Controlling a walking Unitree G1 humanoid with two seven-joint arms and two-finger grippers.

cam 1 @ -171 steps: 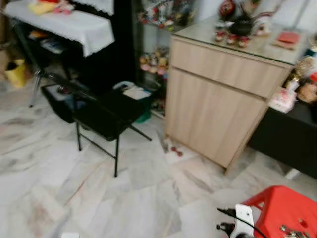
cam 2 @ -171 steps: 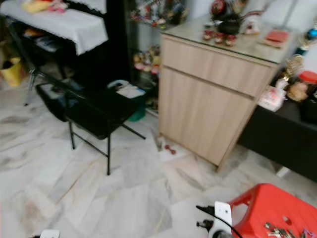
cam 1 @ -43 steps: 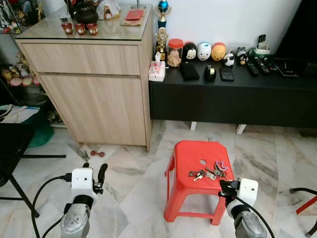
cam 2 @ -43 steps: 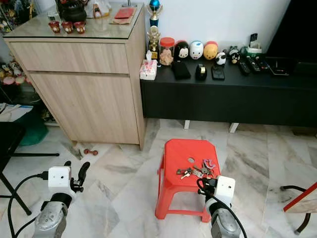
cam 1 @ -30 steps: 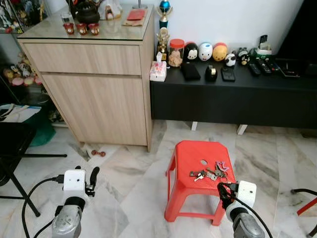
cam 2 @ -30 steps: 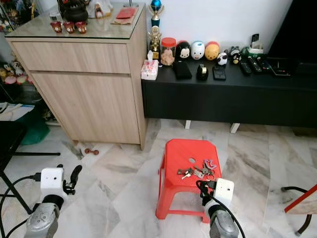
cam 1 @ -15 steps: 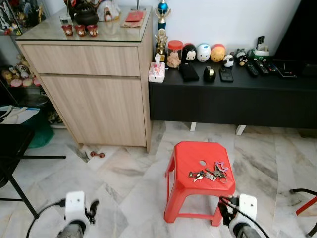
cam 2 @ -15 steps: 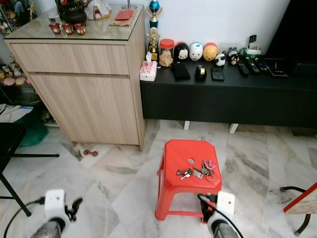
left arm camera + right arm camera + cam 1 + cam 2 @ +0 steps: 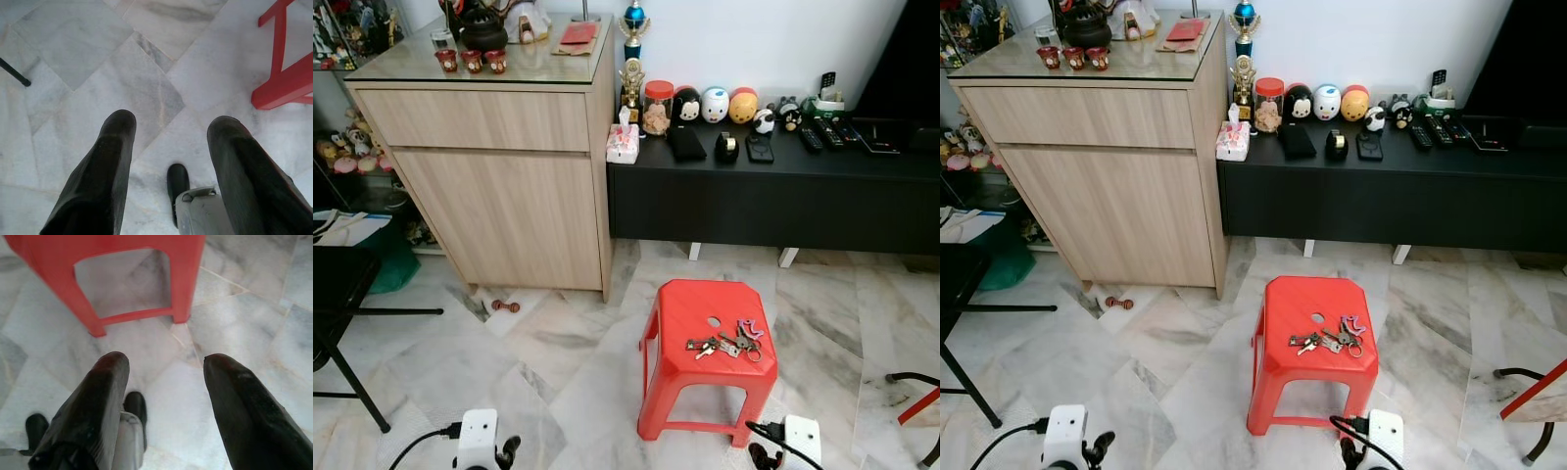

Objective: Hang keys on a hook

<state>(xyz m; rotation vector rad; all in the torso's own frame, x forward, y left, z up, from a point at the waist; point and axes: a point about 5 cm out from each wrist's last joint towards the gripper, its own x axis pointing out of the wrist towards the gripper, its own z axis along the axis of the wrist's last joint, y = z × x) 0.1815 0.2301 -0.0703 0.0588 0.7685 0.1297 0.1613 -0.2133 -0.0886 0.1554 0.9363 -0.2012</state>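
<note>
Lying in a loose bunch on the seat of the red stool, lower centre of frame: keys, untouched. Hanging low at bottom left, over marble floor: left gripper, fingers spread apart, holding nothing. Hanging at bottom right, just in front of the stool's legs: right gripper, fingers likewise parted and empty. Standing behind, upper left: wooden cabinet; upper right, black low bench with small ornaments.

The small bunch of metal keys on the red plastic stool is too small to count (pink tag at three o'clock); the black folding chair at nine o'clock is cut off by the edge.
</note>
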